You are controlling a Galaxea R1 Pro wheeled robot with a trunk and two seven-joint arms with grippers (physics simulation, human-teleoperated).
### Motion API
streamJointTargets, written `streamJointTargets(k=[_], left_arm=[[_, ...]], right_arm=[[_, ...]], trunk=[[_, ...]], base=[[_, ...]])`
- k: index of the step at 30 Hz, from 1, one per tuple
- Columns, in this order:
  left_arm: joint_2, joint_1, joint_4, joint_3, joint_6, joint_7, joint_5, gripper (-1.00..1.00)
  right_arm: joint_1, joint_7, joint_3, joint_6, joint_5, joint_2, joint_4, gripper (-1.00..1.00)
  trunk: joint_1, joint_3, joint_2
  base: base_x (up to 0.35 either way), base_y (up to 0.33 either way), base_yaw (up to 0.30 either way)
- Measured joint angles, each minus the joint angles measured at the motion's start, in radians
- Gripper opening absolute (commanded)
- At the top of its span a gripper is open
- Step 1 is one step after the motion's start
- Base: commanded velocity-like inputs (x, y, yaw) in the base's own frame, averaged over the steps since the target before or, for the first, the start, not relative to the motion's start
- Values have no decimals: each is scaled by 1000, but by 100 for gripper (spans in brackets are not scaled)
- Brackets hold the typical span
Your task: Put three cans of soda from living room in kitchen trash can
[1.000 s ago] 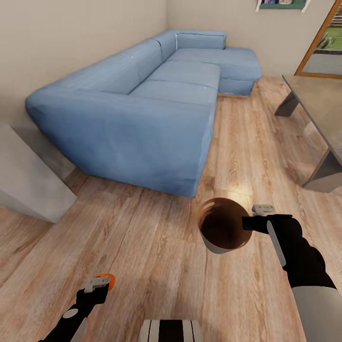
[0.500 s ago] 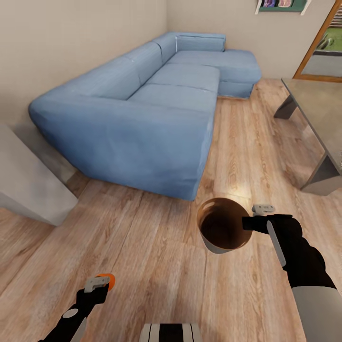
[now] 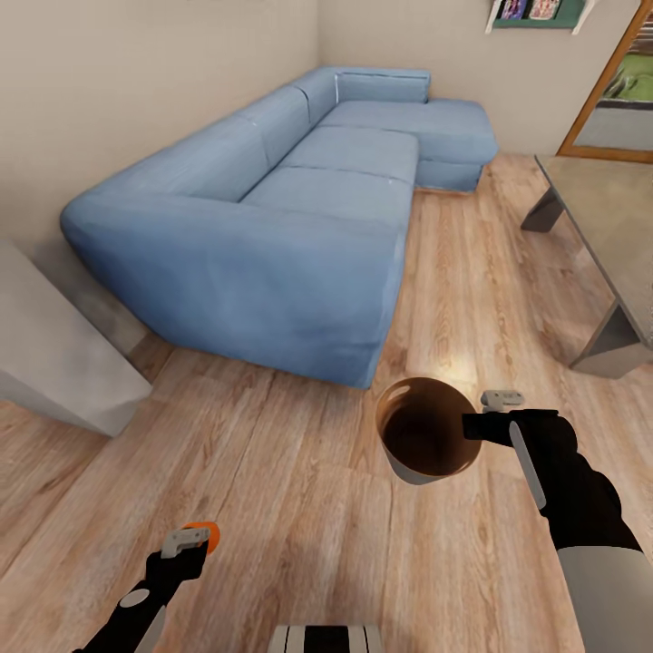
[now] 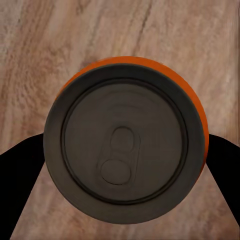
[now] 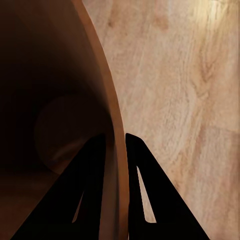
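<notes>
My right gripper [image 3: 481,419] is shut on the rim of the tash can [image 3: 422,443], a small round bin, glossy brown inside and pale outside, held above the wood floor. In the right wrist view the two dark fingers [image 5: 92,190] pinch the bin's wall [image 5: 107,107], one inside and one outside. At the lower left my left gripper [image 3: 192,541] is shut on an orange can of soda [image 3: 210,537]. The left wrist view looks down on that can's dark top [image 4: 125,150] with black fingers on both sides.
A blue corner sofa [image 3: 290,199] fills the left and back of the living room. A grey low table [image 3: 603,245] stands at the right, a grey block [image 3: 54,354] at the left, a wood-framed glass door [image 3: 617,91] at the back right. Wood floor [image 3: 299,490] lies between.
The whole view has shifted a little, so the camera has moved: sofa and table sit slightly lower in the picture. Both grippers keep their holds and their places in the picture.
</notes>
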Motion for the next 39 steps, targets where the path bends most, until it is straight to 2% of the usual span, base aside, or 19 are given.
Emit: streamJointTargets(k=[39], left_arm=[[1,0,-1,0,0,0,0,-100]], right_arm=[[1,0,0,0,0,0,0,-100]], trunk=[[-149,181,273]], base=[[0,0,0]])
